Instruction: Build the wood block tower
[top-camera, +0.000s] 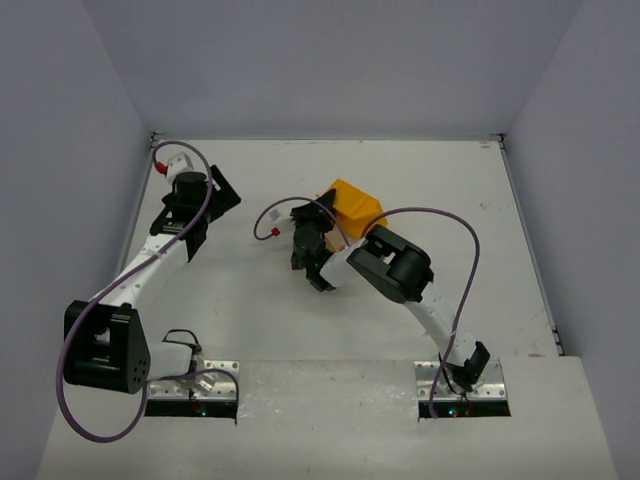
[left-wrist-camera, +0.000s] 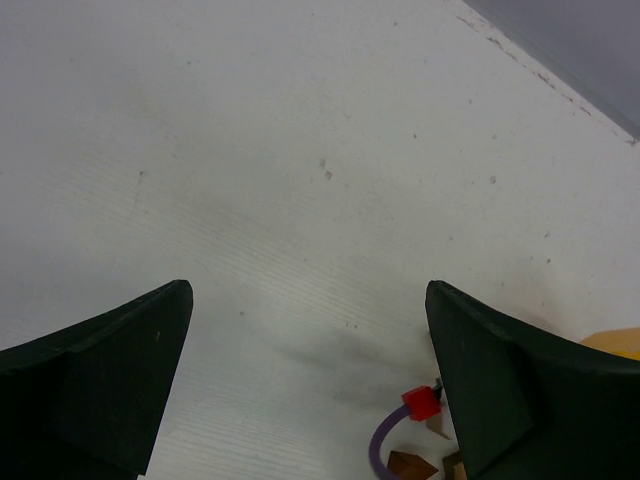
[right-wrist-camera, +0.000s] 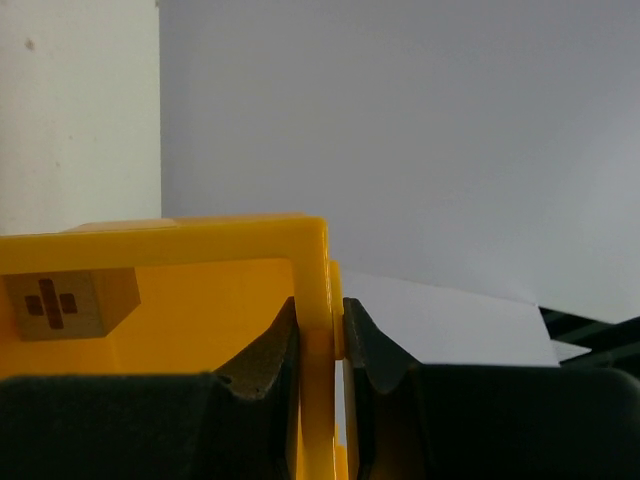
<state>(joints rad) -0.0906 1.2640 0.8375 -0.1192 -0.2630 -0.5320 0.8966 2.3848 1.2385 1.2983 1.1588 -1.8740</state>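
Observation:
My right gripper is shut on the side wall of the yellow bin, one finger inside and one outside. A pale tan wooden block with a dark cross mark lies inside the bin. From above, the bin appears lifted and tilted at the table's middle, with the right gripper at its near-left side and a pale block just below it. My left gripper hangs open over bare table, far left. A reddish-brown block and pale pieces show at the bottom edge of the left wrist view.
A purple cable with a red connector loops beside the loose blocks. Grey walls close the table on three sides. The right arm's cable arcs over the right half.

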